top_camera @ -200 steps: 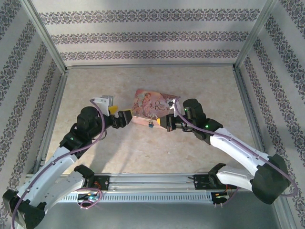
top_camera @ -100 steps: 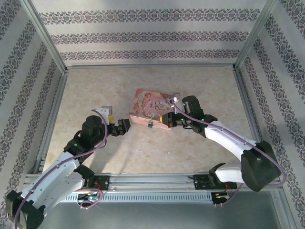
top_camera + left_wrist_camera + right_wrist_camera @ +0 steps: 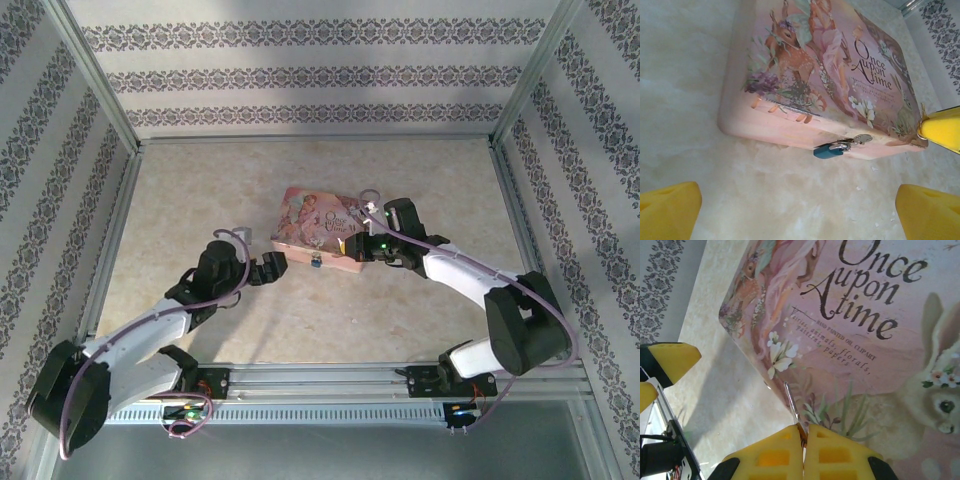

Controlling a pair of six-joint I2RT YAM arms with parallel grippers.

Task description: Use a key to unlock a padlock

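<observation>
the blue padlock (image 3: 832, 149) hangs at the 6 o'clock side of the pink box (image 3: 315, 225), the left gripper (image 3: 268, 268) at 8 o'clock with jaws wide, the right gripper (image 3: 803, 437) at 4 o'clock, jaws pinching the key (image 3: 791, 405).

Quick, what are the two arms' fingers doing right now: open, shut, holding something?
Left gripper: open wide, holding nothing.
Right gripper: fingers shut on the key, a thin metal sliver.

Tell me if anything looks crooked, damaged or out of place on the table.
Nothing spilled or broken. The pink box sits askew on the table, and the padlock lies tipped sideways against its front wall. The right gripper pinches the key at the box's corner, away from the padlock.
</observation>
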